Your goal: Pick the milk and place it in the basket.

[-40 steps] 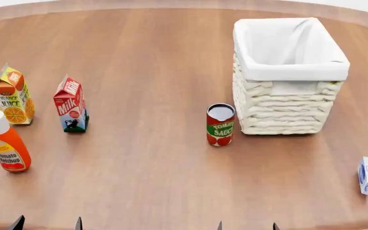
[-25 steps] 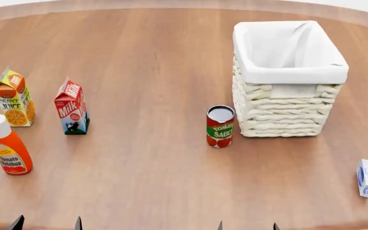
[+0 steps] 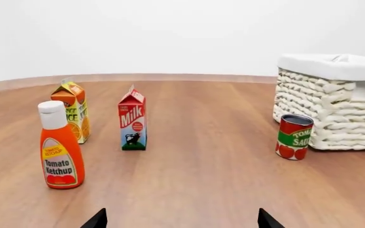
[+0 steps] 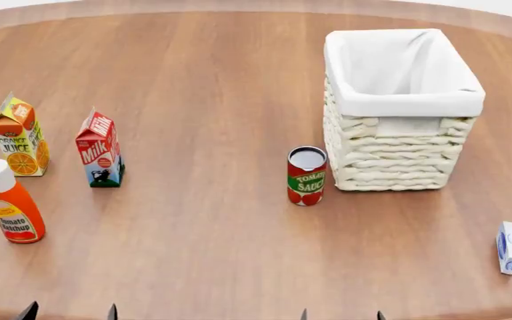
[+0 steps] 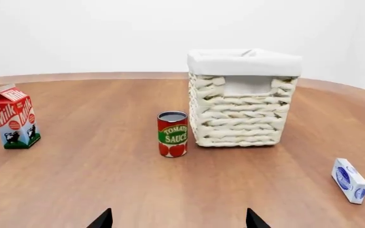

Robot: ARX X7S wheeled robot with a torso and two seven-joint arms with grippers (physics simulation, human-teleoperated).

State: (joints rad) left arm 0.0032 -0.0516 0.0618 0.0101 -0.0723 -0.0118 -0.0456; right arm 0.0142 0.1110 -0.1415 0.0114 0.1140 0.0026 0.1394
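In the left wrist view, the milk point(image 3: 133, 119) stands upright on the table point(image 3: 201, 185), its long axis vertical, and it lies ahead of the left gripper point(image 3: 181, 219) at about eleven o'clock from the gap between the two dark fingertips, well apart from them. These fingertips stand wide from each other with nothing between, so the left gripper is released and empty. The orange juice carton point(image 3: 72, 112) stands just beside the milk on its far side from the basket point(image 3: 334, 102), and the ketchup bottle point(image 3: 60, 147) stands nearer to the camera; the tomato sauce can point(image 3: 293, 137) stands close before the basket wall. In the head view, the milk point(image 4: 99, 149) is at about ten o'clock from the table's middle, on the side of the left gripper point(image 4: 69, 311), whose tips show at the lower edge almost straight below the carton. The right gripper point(image 4: 340, 314) sits well apart from the milk and nearer to the basket point(image 4: 403, 107), which is at about two o'clock. I judge that the left arm is the nearer one for the pick. In the right wrist view, the milk point(image 5: 15, 118) is far at about ten o'clock from the right gripper point(image 5: 178, 219), whose fingertips are also spread and hold nothing, and the basket point(image 5: 243, 97) is ahead at about one o'clock. A small white-and-blue box point(image 5: 349, 180) lies near this gripper at about three o'clock.
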